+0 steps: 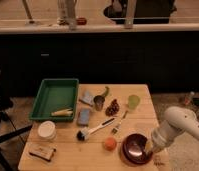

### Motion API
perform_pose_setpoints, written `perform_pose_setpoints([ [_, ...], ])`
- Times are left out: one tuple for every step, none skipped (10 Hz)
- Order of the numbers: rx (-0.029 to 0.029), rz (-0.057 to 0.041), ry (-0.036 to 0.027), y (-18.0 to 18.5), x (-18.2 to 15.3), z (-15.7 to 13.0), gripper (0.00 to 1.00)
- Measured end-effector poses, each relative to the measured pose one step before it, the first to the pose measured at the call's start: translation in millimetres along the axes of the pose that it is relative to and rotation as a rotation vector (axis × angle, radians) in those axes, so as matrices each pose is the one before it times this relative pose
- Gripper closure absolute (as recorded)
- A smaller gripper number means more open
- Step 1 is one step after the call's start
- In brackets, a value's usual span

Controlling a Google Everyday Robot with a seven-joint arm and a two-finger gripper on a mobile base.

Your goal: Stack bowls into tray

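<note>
A dark maroon bowl [135, 149] sits on the wooden table [68, 142] near its front right corner. My gripper [147, 148], at the end of the white arm [175, 124] that comes in from the right, is down at the bowl's right rim. The green tray [54, 95] lies at the table's back left, with a yellowish item [62, 112] at its front edge. An orange bowl does not show as such; only a small orange round thing [109, 143] lies just left of the maroon bowl.
Between bowl and tray lie a white-handled brush [95, 129], a fork [118, 125], a blue sponge [84, 116], a metal cup [98, 103], dark grapes [112, 107] and a green cup [134, 102]. A white dish [46, 130] and a small packet [42, 151] sit front left.
</note>
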Motion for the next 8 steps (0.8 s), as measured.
perform_pose_setpoints([
  [0.00075, -0.00003, 0.00277, 0.4, -0.53, -0.73, 1.0],
  [0.00073, -0.00048, 0.00196, 0.25, -0.58, -0.6, 1.0],
  [0.00105, -0.00073, 0.00317, 0.03, -0.49, -0.84, 1.0],
  [0.00116, -0.00126, 0.00262, -0.36, -0.34, -0.41, 1.0],
  [0.00053, -0.00102, 0.00189, -0.33, -0.25, -0.29, 1.0],
  [0.00005, -0.00178, 0.00052, -0.41, -0.12, -0.01, 1.0],
  [-0.00013, -0.00195, 0.00141, -0.32, 0.02, -0.39, 1.0],
  [0.00023, -0.0012, 0.0, -0.23, -0.01, 0.1, 1.0],
])
